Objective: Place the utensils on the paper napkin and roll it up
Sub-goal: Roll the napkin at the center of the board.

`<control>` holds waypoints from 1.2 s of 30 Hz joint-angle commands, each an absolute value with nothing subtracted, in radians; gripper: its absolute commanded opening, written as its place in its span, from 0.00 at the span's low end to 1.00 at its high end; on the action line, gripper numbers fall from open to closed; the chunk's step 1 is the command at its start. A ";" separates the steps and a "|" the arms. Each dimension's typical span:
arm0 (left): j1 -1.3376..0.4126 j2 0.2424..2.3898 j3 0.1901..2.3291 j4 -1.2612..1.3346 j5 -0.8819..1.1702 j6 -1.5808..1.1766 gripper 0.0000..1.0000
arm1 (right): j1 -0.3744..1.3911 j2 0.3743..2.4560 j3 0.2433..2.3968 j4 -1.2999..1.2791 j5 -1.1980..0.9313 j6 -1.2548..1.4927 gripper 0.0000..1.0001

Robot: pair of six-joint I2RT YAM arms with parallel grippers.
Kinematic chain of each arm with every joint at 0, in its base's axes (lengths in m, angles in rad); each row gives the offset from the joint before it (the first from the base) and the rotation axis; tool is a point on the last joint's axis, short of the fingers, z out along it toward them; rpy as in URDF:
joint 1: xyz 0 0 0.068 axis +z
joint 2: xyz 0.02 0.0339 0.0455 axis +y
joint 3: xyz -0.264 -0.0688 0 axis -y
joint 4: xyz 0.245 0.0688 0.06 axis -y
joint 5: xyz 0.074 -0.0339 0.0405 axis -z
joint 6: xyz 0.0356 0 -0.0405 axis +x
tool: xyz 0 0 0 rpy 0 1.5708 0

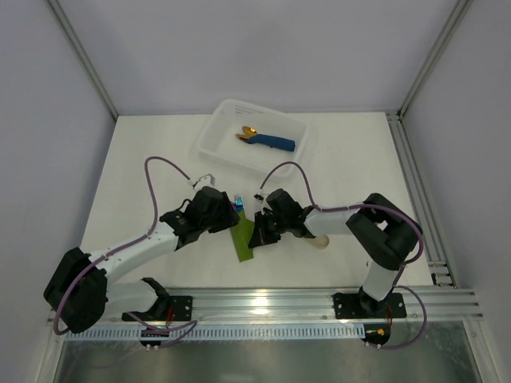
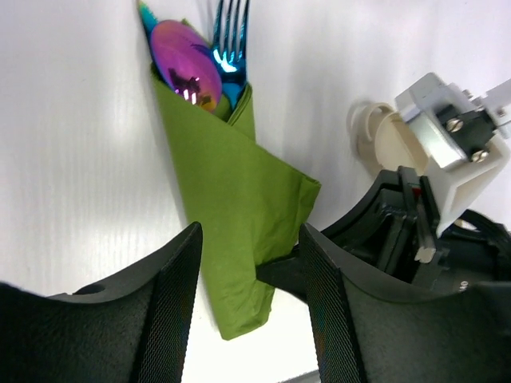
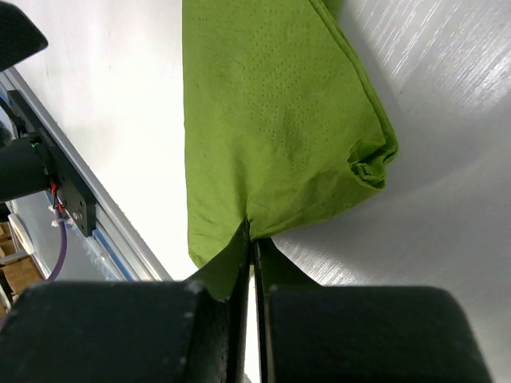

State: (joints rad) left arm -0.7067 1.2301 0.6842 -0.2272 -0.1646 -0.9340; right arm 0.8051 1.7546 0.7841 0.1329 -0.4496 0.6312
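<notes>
The napkin (image 2: 231, 183) lies lengthwise near-to-far, my right claw (image 3: 251, 263) pinching its right edge, my left claw (image 2: 251, 275) open just left.

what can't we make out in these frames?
- Left wrist: the handles of the utensils are hidden inside the folded paper napkin; only their heads show.
- Top external: the right gripper covers part of the napkin; utensils too small to count.
- Right wrist: utensils out of frame; top edge cuts the napkin.

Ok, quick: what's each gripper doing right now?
Left gripper: open, jaws apart either side of the paper napkin.
Right gripper: closed, pinching the paper napkin's edge.
</notes>
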 commanded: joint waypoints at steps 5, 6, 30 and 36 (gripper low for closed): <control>-0.709 1.151 0.580 -0.205 -0.105 -0.966 0.37 | 0.801 1.715 0.807 0.112 -0.450 0.646 0.04; -0.707 1.143 0.562 -0.175 -0.095 -0.971 0.32 | 0.802 1.717 0.807 0.109 -0.443 0.643 0.04; -0.709 1.485 0.565 0.245 -0.006 -0.992 0.00 | 0.801 1.735 0.845 0.080 -0.431 0.609 0.04; -0.707 1.543 0.535 0.264 -0.021 -1.015 0.00 | 0.801 1.720 0.848 0.057 -0.411 0.607 0.08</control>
State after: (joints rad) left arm -0.7067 1.5246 0.5529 0.2142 -0.0090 -1.0107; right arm 0.8032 1.7508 0.8158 0.0654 -0.4370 0.6266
